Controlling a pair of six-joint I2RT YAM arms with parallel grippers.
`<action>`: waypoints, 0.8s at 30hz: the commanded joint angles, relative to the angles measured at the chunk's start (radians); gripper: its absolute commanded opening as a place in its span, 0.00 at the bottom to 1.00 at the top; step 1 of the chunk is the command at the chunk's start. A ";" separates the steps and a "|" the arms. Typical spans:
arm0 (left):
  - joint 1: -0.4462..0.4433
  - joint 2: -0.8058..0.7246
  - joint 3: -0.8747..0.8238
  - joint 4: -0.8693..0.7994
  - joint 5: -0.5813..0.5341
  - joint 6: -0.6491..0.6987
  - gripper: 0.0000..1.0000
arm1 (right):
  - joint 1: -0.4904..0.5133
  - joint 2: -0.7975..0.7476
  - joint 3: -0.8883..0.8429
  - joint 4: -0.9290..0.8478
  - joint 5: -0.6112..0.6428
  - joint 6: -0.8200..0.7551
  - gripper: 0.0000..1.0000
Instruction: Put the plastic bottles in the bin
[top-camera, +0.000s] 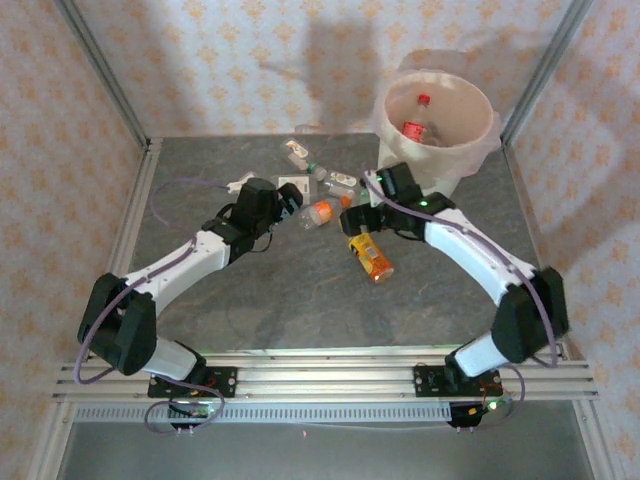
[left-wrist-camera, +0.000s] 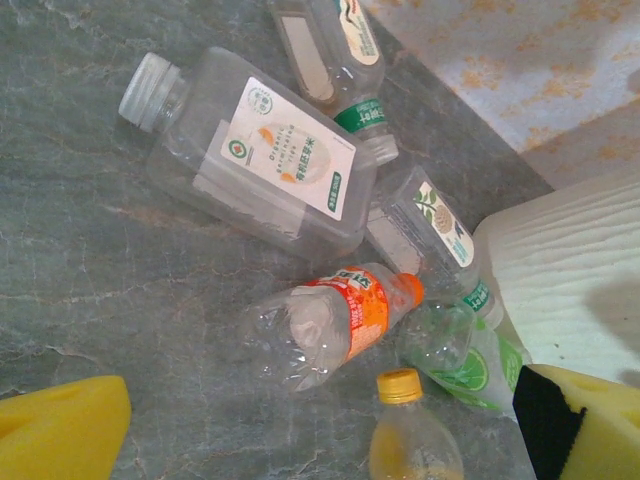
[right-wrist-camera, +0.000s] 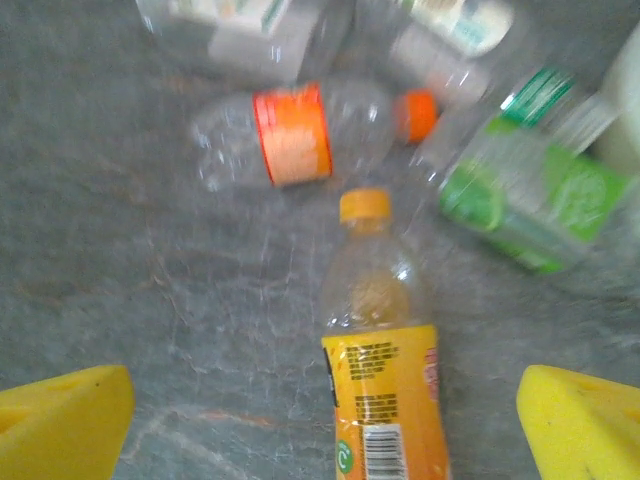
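Bottles: orange-label bottle (top-camera: 322, 211) and yellow-label bottle (top-camera: 372, 256) lie on the grey desk (top-camera: 250, 300), with others clustered behind them near the bin (top-camera: 489, 125).
Inside bin: one red-label bottle (top-camera: 417, 125).
Right fingers (top-camera: 357, 222): spread wide, empty, above the yellow-label bottle.
Left fingers (top-camera: 291, 203): spread wide, empty, beside the orange-label bottle.

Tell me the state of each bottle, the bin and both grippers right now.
bin: upright, open top, bag-lined.
red-label bottle: inside the bin.
yellow-label bottle: lying on the table, capped, not gripped.
orange-label bottle: lying, crushed, capped.
green-label bottle: lying beside the bin, crushed.
white-label bottle: lying, white cap on.
left gripper: open, empty.
right gripper: open, above the yellow-label bottle.
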 joint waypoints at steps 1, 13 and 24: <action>0.014 0.006 0.040 -0.033 -0.011 -0.012 1.00 | 0.016 0.093 0.041 -0.060 -0.017 -0.027 0.97; 0.028 0.011 0.019 -0.051 -0.010 -0.035 1.00 | 0.055 0.387 0.176 -0.134 0.123 -0.074 0.91; 0.029 0.041 0.048 -0.055 0.003 -0.031 1.00 | 0.061 0.480 0.204 -0.086 0.216 -0.033 0.76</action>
